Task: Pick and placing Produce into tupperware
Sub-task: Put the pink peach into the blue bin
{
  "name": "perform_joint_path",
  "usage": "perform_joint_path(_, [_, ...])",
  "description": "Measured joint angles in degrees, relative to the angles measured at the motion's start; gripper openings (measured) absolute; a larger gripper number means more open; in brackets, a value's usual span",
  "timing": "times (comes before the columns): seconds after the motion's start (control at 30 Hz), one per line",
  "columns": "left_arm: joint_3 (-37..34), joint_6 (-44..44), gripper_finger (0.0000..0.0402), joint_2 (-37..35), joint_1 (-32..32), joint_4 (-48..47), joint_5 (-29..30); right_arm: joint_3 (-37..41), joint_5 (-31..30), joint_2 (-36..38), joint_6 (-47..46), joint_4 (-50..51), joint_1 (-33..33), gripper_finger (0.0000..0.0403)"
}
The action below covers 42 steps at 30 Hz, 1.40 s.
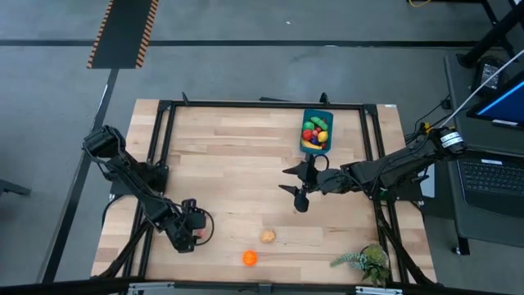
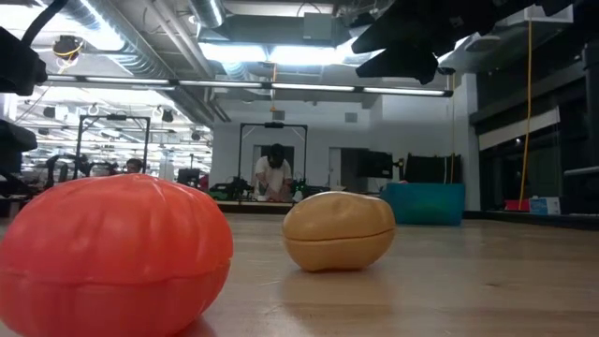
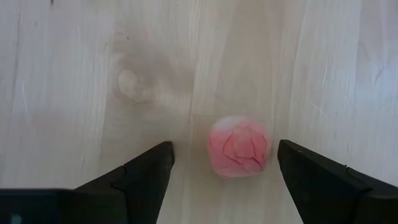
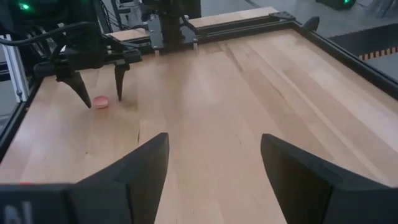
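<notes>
Between the left hand's [image 3: 224,171] spread fingers [image 3: 140,177]: a small pink-red produce piece [image 3: 239,147], sitting on the desk [image 1: 237,156], not touched by either finger. Left hand is released, pointing down at the desk, low over it; nothing held. In the right wrist view the same piece shows as a pink dot just beside the left hand's fingertips.

Right hand [image 1: 296,184] is up off the desk, fingers apart, empty. It hangs mid-desk, just short of the tupperware [image 1: 316,131], which lies beyond it toward the far edge. The blue tupperware already holds several produce pieces: red, green, yellow and purple ones visible, packed together.

Two more pieces loose on the desk, between the two hands and nearer the front edge than either: a tan potato-like piece [image 1: 268,237] and an orange pumpkin-like piece [image 1: 250,258], near each other but apart. In the low view both sit close to the camera, orange one nearest.

Leafy green sprig [image 1: 363,261] lies at the front corner on the right hand's side, well apart from it.

A person stands at a bench far back in the room.
</notes>
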State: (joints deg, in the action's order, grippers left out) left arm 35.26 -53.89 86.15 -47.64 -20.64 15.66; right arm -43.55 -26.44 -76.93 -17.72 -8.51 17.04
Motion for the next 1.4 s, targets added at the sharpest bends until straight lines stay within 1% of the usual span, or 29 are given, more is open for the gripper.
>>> perform_joint_path(0.1, [-0.1,0.0,0.0282,0.0,0.0,0.1,0.1,0.0,0.0,0.0,0.1,0.0,0.0,0.0255])
perform_joint_path(0.2, [-0.1,0.0,0.0262,0.0,0.0,0.1,0.3,0.0,0.0,0.0,0.2,0.0,0.0,0.0255])
perform_joint_path(0.6, [-0.2,0.0,0.0127,0.1,0.2,-0.6,1.2,0.0,0.0,0.0,0.3,0.2,0.0,0.0255])
perform_joint_path(0.8, [-0.2,0.2,0.0077,0.1,0.2,-0.3,0.9,0.0,0.0,0.0,0.0,0.2,0.0,0.0255])
perform_joint_path(0.93, [-0.1,2.1,0.0066,0.1,1.2,-0.1,0.6,0.0,0.0,0.0,1.6,0.2,-0.1,0.0255])
perform_joint_path(1.1, [-0.2,6.4,0.0068,-1.3,4.4,0.2,-1.0,0.0,0.0,0.0,5.4,-0.7,0.0,0.0255])
perform_joint_path(1.13, [-0.3,7.7,0.0068,-1.8,5.3,0.5,-0.5,0.0,0.0,0.0,6.3,-1.2,0.0,0.0255])
perform_joint_path(1.23, [-0.4,11.7,0.0058,-3.4,8.7,1.2,3.5,-0.1,0.0,0.1,9.3,-1.3,0.0,0.0255])
perform_joint_path(1.4, [-0.3,19.9,0.005,-6.1,14.8,4.3,4.0,-0.1,0.0,0.1,10.6,0.6,0.0,0.0255])
